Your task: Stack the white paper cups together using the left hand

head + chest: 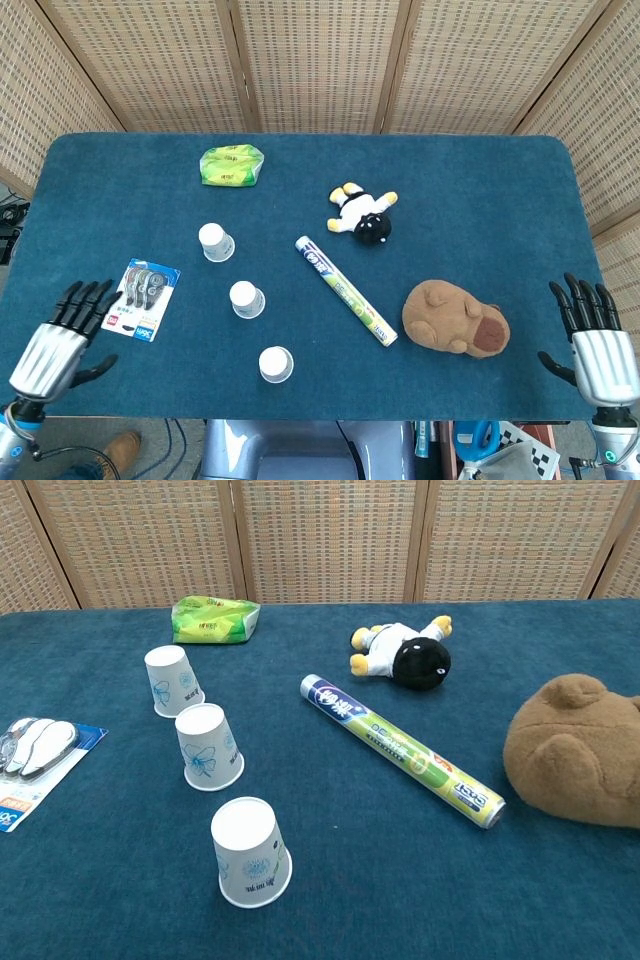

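Spreading our left hand (62,340) over the near left table (480,180) edge, we hold nothing; our right hand (600,345) is likewise splayed and empty. Three white paper cups (209,746) stand upside down, apart, in a row on the fuzzy blue cloth.

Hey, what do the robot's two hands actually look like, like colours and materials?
Both match: the left hand and right hand each have a ribbed, silvery metallic back with slim black fingers and a black thumb. Only the head view shows them. A dark cable trails below the left wrist; the right wrist shows a small green-lit ring. No sleeves are visible, and little of the arms shows.
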Robot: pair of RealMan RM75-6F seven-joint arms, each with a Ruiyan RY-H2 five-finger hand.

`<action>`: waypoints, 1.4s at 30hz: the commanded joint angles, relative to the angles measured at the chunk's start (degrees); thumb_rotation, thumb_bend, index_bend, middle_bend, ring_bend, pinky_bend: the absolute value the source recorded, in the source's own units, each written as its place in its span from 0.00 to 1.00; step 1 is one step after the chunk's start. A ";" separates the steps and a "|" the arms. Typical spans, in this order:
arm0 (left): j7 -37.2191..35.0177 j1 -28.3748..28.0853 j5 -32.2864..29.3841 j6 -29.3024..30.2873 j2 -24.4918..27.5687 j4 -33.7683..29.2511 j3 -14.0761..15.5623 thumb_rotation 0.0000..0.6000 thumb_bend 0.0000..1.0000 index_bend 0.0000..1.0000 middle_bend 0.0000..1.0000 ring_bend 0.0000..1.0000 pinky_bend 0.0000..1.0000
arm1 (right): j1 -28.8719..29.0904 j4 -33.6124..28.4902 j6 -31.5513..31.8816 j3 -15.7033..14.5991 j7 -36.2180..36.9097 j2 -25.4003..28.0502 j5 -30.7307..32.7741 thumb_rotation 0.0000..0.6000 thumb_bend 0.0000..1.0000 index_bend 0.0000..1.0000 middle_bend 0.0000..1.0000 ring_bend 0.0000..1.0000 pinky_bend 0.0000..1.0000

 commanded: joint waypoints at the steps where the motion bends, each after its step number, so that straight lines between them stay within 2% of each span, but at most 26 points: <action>1: 3.59 -6.08 8.43 -5.63 -0.32 -1.86 2.05 1.00 0.22 0.00 0.00 0.00 0.00 | 0.04 -0.07 -0.09 0.11 0.10 0.08 0.15 1.00 0.00 0.00 0.00 0.00 0.00; 5: 5.35 -11.04 10.17 -12.95 -1.43 -5.68 1.72 1.00 0.23 0.00 0.00 0.00 0.04 | 0.12 -0.13 -0.11 0.28 0.00 0.11 0.24 1.00 0.00 0.00 0.00 0.00 0.00; 11: 5.73 -16.59 7.89 -21.70 -4.59 -8.59 -0.04 1.00 0.23 0.01 0.00 0.03 0.09 | 0.23 0.16 -0.53 0.44 0.05 0.06 0.78 1.00 0.00 0.00 0.00 0.00 0.00; 15: 11.09 -19.46 3.28 -28.56 -8.19 -9.21 -2.60 1.00 0.23 0.06 0.01 0.08 0.11 | 0.32 0.39 -0.85 0.79 0.63 0.16 1.53 1.00 0.00 0.00 0.00 0.00 0.00; 18: 12.88 -21.85 -1.72 -33.63 -11.56 -8.83 -4.54 1.00 0.23 0.11 0.07 0.12 0.15 | 0.45 0.62 -1.26 1.02 0.94 0.18 2.13 1.00 0.00 0.00 0.00 0.00 0.00; 23: 15.54 -23.82 -6.22 -37.32 -15.31 -6.76 -5.69 1.00 0.23 0.16 0.11 0.15 0.20 | 0.62 0.82 -1.69 1.32 1.21 0.18 2.81 1.00 0.00 0.00 0.00 0.00 0.00; 28: 18.45 -25.25 -8.78 -38.90 -18.56 -4.61 -5.73 1.00 0.23 0.28 0.25 0.24 0.26 | 0.71 0.87 -2.00 1.48 1.65 0.22 3.31 1.00 0.00 0.00 0.00 0.00 0.00; 34: 18.89 -26.11 -10.28 -37.30 -21.46 -2.79 -5.95 1.00 0.23 0.39 0.38 0.34 0.31 | 0.60 1.08 -2.05 1.53 2.24 0.37 3.67 1.00 0.00 0.00 0.00 0.00 0.00; 37: 17.75 -26.47 -10.67 -36.39 -21.69 -2.87 -5.84 1.00 0.23 0.42 0.40 0.36 0.34 | 0.65 1.11 -2.18 1.53 2.49 0.45 3.71 1.00 0.00 0.00 0.00 0.00 0.00; 42: 17.20 -26.55 -11.17 -33.89 -18.53 -6.91 -6.44 1.00 0.23 0.43 0.41 0.37 0.34 | 0.67 1.07 -2.26 1.45 2.64 0.49 3.64 1.00 0.00 0.00 0.00 0.00 0.00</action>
